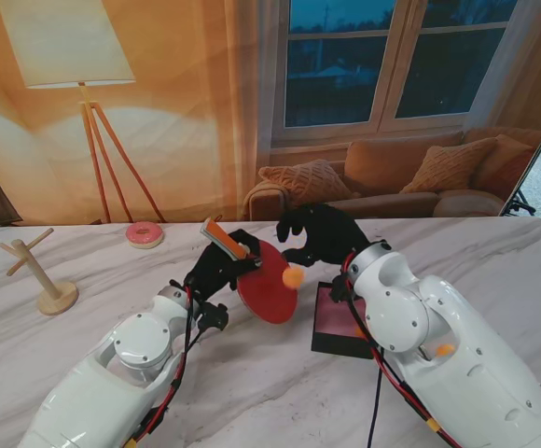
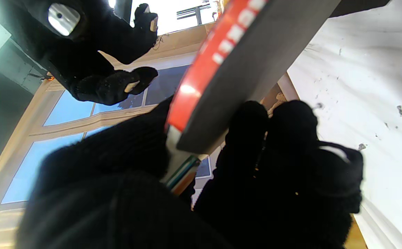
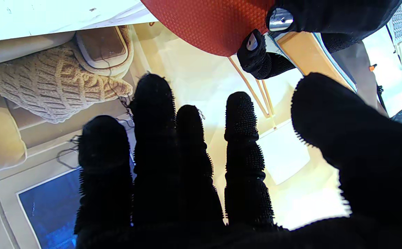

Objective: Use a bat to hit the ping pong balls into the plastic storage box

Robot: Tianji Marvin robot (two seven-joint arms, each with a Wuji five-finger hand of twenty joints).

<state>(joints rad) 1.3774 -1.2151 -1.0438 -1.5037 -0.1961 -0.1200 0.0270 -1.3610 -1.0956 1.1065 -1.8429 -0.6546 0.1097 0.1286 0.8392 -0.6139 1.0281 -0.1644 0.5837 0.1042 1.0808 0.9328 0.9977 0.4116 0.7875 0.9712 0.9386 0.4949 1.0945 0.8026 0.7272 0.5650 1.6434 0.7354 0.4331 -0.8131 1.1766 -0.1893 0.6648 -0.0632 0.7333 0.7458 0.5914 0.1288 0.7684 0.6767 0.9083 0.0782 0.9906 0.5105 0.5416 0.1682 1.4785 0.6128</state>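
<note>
Table (image 1: 252, 392): marble – box (image 1: 338, 322) beside right arm
Left hand (image 1: 216, 271): grasping bat (image 1: 269, 285)
Ball (image 1: 293, 276): at bat's face
Right hand (image 1: 315, 235): fingers spread, holding nothing – just past ball

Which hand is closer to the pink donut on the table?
Left. The left hand, holding the bat, is just right of the pink donut and nearer to me; the open right hand is farther right.

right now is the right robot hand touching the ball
Apart. Stand view shows a gap between the right robot hand and the orange ball; right wrist view shows its fingers spread, empty.
</note>
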